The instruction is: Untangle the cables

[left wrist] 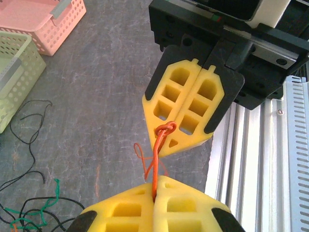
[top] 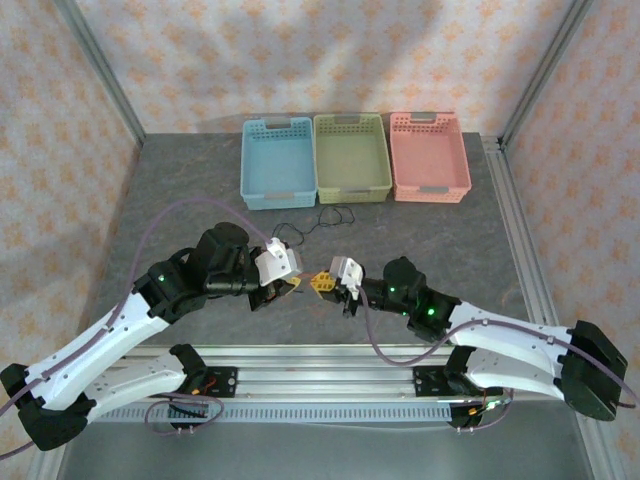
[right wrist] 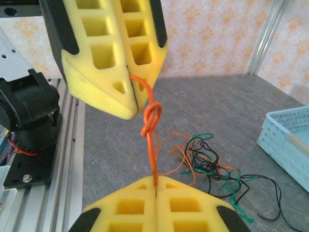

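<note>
A red-orange cable is stretched taut in the air between my two grippers, with a small knot along it. In the left wrist view my left gripper is shut on one end of this cable. My right gripper is shut on the other end. From above, both grippers meet tip to tip above the table, the left gripper and the right gripper. A loose tangle of black, green and orange cables lies on the table beneath them.
Three baskets stand in a row at the back: blue, green, pink. A thin black cable lies in front of them. The aluminium rail runs along the near edge under the arms.
</note>
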Available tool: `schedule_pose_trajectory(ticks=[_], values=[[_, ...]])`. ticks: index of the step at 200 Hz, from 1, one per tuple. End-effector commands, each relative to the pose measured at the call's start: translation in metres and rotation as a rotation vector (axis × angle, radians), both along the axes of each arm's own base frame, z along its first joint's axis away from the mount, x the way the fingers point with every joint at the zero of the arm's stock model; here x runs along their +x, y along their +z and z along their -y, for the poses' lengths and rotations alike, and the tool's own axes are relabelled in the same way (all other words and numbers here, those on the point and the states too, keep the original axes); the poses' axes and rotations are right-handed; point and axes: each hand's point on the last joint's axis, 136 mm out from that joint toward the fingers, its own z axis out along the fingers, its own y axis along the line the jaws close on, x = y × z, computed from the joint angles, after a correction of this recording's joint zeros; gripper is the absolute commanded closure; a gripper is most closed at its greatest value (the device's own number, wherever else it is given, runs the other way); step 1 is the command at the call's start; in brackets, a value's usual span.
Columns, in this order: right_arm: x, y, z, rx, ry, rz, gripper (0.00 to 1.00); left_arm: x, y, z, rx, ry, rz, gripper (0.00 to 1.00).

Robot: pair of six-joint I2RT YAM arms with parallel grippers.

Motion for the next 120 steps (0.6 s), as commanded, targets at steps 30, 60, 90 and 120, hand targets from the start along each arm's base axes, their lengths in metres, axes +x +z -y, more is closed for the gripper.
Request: schedule_pose_trajectory(ticks=[30, 60, 90, 120], values=[[-0.012, -0.006, 0.005, -0.192, 0.074, 0.101, 1.0, -0.001, -0.005, 0.002, 0.015, -0.022, -0.03, 1.0], [-0.006, -0.009, 0.005, -0.274, 0.057, 0.137, 1.0, -0.005, -0.012, 0.006, 0.034, -0.053, -0.075, 1.0], [-0.008, 0.001, 0.003, -0.267, 0.074, 0.145, 1.0, -0.005, -0.019, 0.006, 0.055, -0.053, -0.096, 1.0], [-0.006, 0.004, 0.0, -0.264, 0.072, 0.132, 1.0, -0.003, -0.023, 0.006, 0.072, -0.047, -0.109, 1.0]])
